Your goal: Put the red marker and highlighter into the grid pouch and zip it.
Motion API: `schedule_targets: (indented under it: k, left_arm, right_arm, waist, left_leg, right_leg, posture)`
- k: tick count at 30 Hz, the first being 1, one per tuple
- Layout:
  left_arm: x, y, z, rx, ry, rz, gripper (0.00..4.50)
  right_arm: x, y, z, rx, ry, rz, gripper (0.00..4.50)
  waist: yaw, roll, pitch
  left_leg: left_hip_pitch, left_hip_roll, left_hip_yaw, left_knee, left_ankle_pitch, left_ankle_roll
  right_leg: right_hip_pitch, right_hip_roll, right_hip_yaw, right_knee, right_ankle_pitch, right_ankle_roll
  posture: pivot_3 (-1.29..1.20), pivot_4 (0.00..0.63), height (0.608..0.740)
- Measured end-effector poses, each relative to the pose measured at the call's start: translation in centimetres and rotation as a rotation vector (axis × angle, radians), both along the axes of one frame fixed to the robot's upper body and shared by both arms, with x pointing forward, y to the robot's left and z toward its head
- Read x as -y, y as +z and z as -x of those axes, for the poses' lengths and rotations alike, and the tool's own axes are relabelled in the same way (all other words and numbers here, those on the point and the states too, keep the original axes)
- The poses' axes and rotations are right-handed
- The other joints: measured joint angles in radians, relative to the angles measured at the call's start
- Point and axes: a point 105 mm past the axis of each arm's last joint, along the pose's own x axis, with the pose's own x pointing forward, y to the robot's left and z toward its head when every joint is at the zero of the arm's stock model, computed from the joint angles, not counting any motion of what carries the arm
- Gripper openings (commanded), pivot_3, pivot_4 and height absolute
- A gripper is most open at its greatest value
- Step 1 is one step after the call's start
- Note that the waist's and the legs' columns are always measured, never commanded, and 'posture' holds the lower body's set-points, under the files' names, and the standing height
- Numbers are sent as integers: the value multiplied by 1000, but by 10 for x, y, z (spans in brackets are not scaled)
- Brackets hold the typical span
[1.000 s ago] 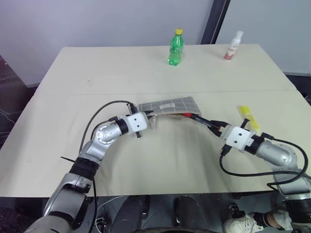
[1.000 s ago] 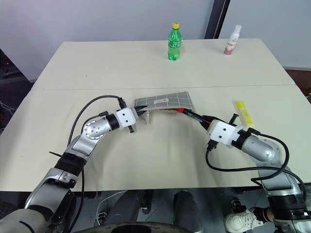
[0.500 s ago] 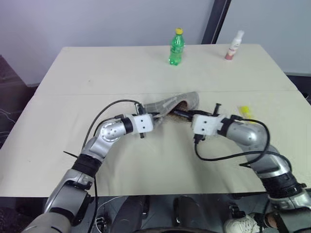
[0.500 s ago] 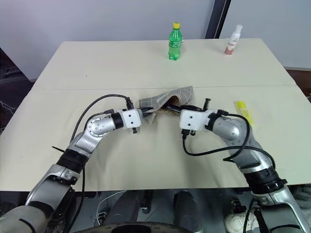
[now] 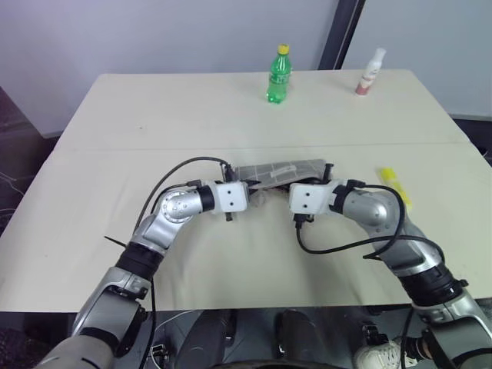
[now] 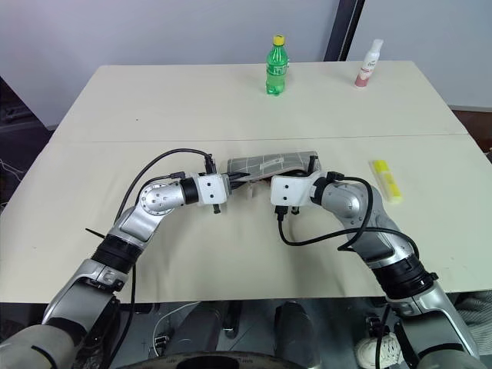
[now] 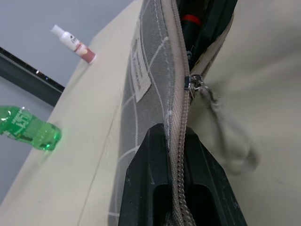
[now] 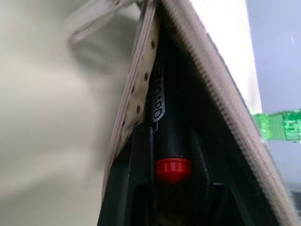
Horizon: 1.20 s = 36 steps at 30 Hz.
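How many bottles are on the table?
2: a green bottle at the far edge, middle, and a white bottle at the far edge toward the right. None seems hidden.

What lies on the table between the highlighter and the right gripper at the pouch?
Nothing: in the right eye view the table is bare between the highlighter and the right gripper.

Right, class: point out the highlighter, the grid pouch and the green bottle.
highlighter (image 6: 385, 180), right eye view, middle of its yellow body.
grid pouch (image 6: 270, 162), right eye view, its gridded top face.
green bottle (image 5: 278, 77), left eye view, its labelled middle.
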Motion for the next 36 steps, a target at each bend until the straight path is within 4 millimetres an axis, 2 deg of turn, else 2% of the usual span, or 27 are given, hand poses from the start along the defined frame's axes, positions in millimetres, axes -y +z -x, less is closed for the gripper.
schedule_targets:
  k: [5, 8, 12, 16, 18, 20, 22, 23, 27, 32, 36]
  left_arm:
    - [0, -1, 0, -2, 1, 0, 0]
    - [1, -1, 1, -5, -3, 6, 0]
    - [-8, -2, -1, -10, 20, 2, 0]
    - [-9, -3, 0, -11, 19, -3, 0]
    - [-9, -3, 0, -8, 15, -1, 0]
    - [-9, -3, 0, -6, 12, -1, 0]
    - [-8, -4, 1, -10, 9, 1, 0]
    - [-8, -5, 1, -12, 9, 0, 0]
    - [-4, -5, 1, -14, -3, 4, 0]
    - [-2, -4, 1, -13, -8, 6, 0]
    - [-4, -5, 1, -12, -4, 0, 0]
  right_arm:
    - [6, -2, 7, -6, 12, -17, 4464]
    - [9, -1, 21, -47, -1, -131, 4464]
    - [28, -5, 56, -223, -59, -353, 4464]
    - [28, 26, 88, -305, -31, -730, 4464]
    - [51, 39, 83, -238, -131, -848, 4464]
    - [86, 43, 69, -128, -315, -880, 4464]
    - [127, 40, 55, -36, -533, -899, 4464]
    - [142, 38, 51, -15, -609, -911, 4464]
    - [183, 19, 37, -37, -841, -908, 4464]
    - [206, -18, 26, -202, -968, -941, 4464]
    - [220, -40, 21, -293, -1044, -991, 4464]
  waist:
    - [-1, 0, 0]
    - [1, 0, 0]
    - [2, 0, 0]
    - [-2, 0, 0]
    - [-2, 0, 0]
    - [-1, 0, 0]
    - [2, 0, 0]
    - [3, 0, 0]
    - [0, 0, 0]
    - [-2, 0, 0]
    - [-2, 1, 0]
  left_leg:
    - [0, 0, 0, 0, 0, 0]
    - [0, 0, -1, 0, 0, 0]
    - [0, 0, -2, 0, 0, 0]
    - [1, 2, -2, 0, 0, 0]
    - [2, 2, -1, 0, 0, 0]
    - [2, 1, -1, 0, 0, 0]
    - [2, 1, 0, 0, 0, 0]
    - [2, 1, 0, 0, 0, 0]
    - [1, 1, 0, -1, 0, 0]
    - [1, 1, 0, -1, 0, 1]
    - [1, 1, 0, -1, 1, 2]
  right_leg:
    - [0, 0, 0, 0, 0, 0]
    - [0, 0, 0, 0, 0, 0]
    - [1, 0, 0, 0, 0, 0]
    - [2, 0, 0, 0, 0, -1]
    - [3, 0, 0, -1, -2, -4]
    - [3, -1, 0, -2, -2, -4]
    - [2, -1, 0, -2, -2, -4]
    - [2, -2, 0, -2, -2, -4]
    - [2, -2, 0, -1, -1, -3]
    - [4, -2, 0, -1, 0, -1]
    - [5, -2, 0, -1, 0, -1]
  posture:
    - [0, 150, 740]
    - [0, 150, 740]
    - [0, 150, 740]
    - [0, 150, 740]
    - [0, 150, 740]
    - [0, 150, 740]
    - [0, 150, 740]
    - [0, 150, 740]
    - [0, 150, 740]
    - [0, 150, 740]
    - [0, 150, 740]
